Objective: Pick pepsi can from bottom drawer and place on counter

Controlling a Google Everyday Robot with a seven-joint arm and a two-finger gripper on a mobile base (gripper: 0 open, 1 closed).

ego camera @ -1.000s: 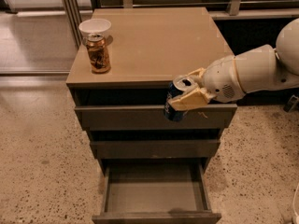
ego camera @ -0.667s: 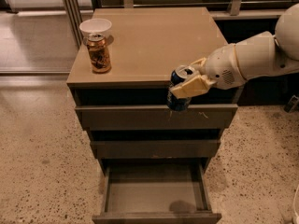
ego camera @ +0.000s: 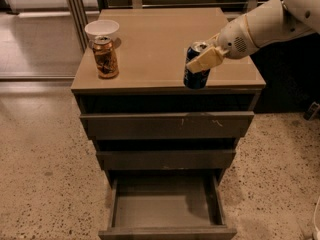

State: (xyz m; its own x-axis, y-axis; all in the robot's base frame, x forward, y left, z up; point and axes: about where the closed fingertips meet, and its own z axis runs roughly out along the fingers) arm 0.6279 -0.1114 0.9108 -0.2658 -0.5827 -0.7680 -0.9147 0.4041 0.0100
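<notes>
The pepsi can (ego camera: 195, 77), dark blue with a silver top, is upright in my gripper (ego camera: 202, 61), which is shut on it. The can hangs at the front right edge of the counter (ego camera: 160, 39), its base about level with the counter's front lip. My white arm reaches in from the upper right. The bottom drawer (ego camera: 165, 206) is pulled out below and its tray holds nothing.
A brown-and-gold patterned can (ego camera: 105, 57) stands at the counter's left front, with a white bowl (ego camera: 102, 30) just behind it. The top drawer (ego camera: 167, 125) and middle drawer (ego camera: 166, 159) are slightly out. Speckled floor lies around the cabinet.
My gripper has lifted the pepsi can from in front of the top drawer up to the counter's front right edge and a little inward.
</notes>
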